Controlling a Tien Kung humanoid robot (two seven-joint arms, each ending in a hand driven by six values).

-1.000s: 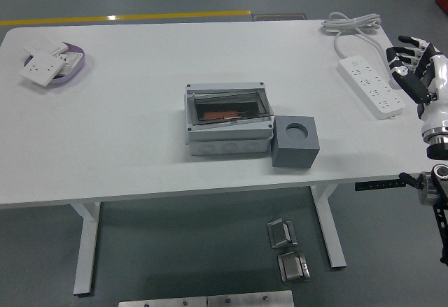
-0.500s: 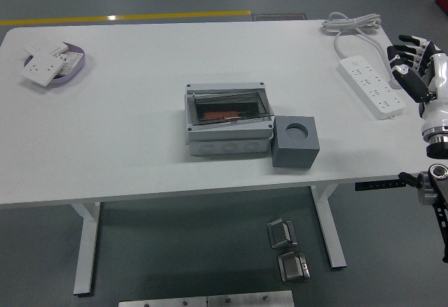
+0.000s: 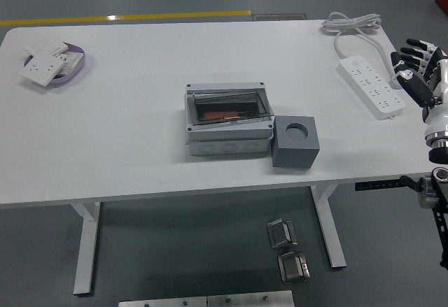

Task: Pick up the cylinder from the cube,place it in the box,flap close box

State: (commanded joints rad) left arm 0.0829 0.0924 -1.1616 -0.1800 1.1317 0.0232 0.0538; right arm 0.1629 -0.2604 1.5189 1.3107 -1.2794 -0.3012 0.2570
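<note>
A grey box (image 3: pixel 227 118) with a clear hinged flap stands at the table's middle. The flap lies down over it, and an orange cylinder (image 3: pixel 222 116) shows through it inside the box. A grey cube (image 3: pixel 295 141) with an empty round hole on top touches the box's right front corner. My right hand (image 3: pixel 418 70) hangs at the right edge of the table, over the power strip's end, with fingers relaxed and empty. It is far from the box and cube. My left arm is out of view.
A white power strip (image 3: pixel 372 84) with its coiled cable (image 3: pixel 353 23) lies at the back right. A purple dish (image 3: pixel 54 66) with white wall-switch plates sits at the back left. Metal parts lie on the floor below the table's near edge.
My right hand has drifted a little to the right, toward the picture's edge. The box, cube and cylinder have not moved.
</note>
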